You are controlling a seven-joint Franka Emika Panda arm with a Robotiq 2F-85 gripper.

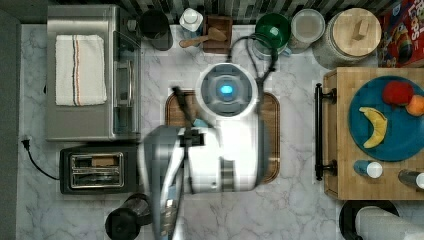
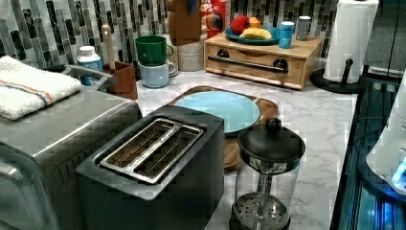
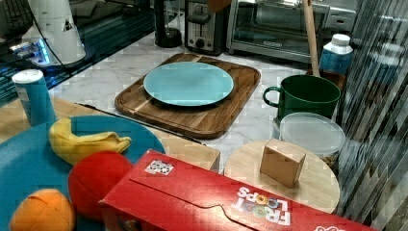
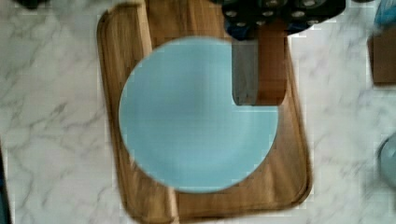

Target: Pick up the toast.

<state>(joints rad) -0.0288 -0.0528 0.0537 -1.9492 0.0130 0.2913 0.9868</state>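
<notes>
The toast [image 4: 272, 70] is a thin brown slice seen edge-on, held upright in my gripper [image 4: 259, 95], which is shut on it. A grey finger [image 4: 245, 70] presses against one of its faces. It hangs in the air above a light blue plate [image 4: 196, 116] lying on a wooden board [image 4: 126, 70]. The left view has the toast [image 2: 184, 21] high at the top edge, well above the plate [image 2: 222, 109]. Its lower corner [image 3: 219, 4] also shows at the top of the right view.
A black toaster [image 2: 153, 158] stands next to a toaster oven [image 1: 85, 75] with a striped cloth [image 1: 80, 69] on it. A French press [image 2: 268, 177] stands by the toaster. Mugs [image 2: 153, 50], a wooden box [image 2: 261, 60] carrying a fruit plate, and a paper towel roll [image 2: 352, 38] line the back.
</notes>
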